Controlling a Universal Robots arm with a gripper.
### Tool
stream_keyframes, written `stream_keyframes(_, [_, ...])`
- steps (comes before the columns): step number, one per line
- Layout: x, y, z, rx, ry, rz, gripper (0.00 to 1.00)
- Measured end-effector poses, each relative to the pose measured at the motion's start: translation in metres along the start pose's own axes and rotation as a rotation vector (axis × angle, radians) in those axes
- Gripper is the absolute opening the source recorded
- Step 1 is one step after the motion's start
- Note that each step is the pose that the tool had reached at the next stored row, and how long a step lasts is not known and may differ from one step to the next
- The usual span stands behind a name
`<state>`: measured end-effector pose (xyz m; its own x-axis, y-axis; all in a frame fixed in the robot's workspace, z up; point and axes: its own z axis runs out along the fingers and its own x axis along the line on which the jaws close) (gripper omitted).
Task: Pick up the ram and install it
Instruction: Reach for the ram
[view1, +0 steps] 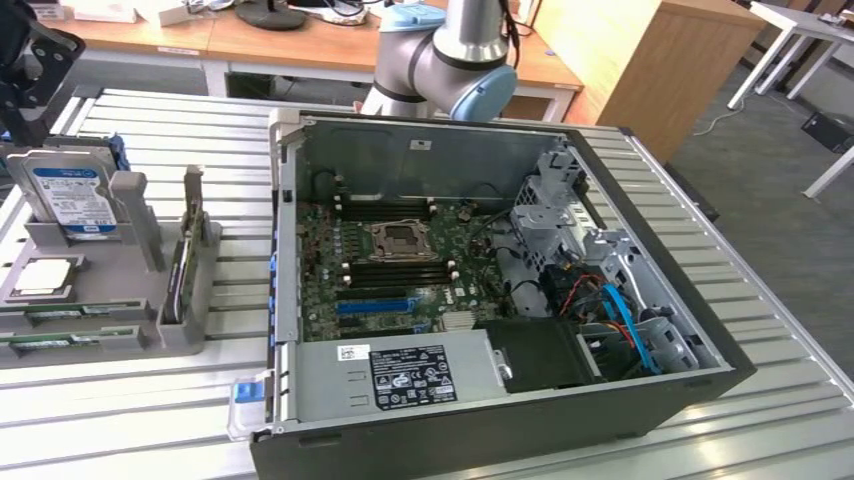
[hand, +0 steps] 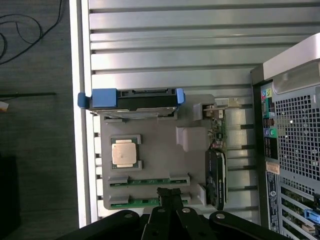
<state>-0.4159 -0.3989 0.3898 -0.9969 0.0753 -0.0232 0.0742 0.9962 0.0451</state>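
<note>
— What is closest to you right now?
— My gripper (hand: 170, 191) hangs over the gray tray (hand: 155, 155). Its two fingers (hand: 165, 197) look pressed together, and I see nothing held in them.
— Where is the ram?
— Just under the tips. Two green sticks stand in slots along the tray's edge, the edge farthest from the hard drive (hand: 132, 102). The ram (hand: 147, 181) in the inner slot is on one side of my tips. The second stick (hand: 142, 202), right by the edge, is on the other side. My tips sit over the gap between them, toward the end near the graphics card (hand: 216, 177).
— Which way do the sticks run?
— Long and straight along that tray edge, side by side. I think my fingers stand next to each other along that same line.
— And farther out?
— The square chip (hand: 124, 152) sits in the tray's middle, then the hard drive at the far edge. Past the tray's side the open computer case (view1: 467, 450) lies on the table (view1: 747, 300). Both sticks are in the tray, so nothing is picked up yet.
</note>
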Motion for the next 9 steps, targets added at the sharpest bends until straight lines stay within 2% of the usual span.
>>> stream_keyframes(4, [0.000, -0.0027, -0.0001, 0.0000, 0.0000, 0.000, 0.11])
stream_keyframes(9, [-0.001, -0.0102, -0.0004, -0.0001, -0.0001, 0.000, 0.11])
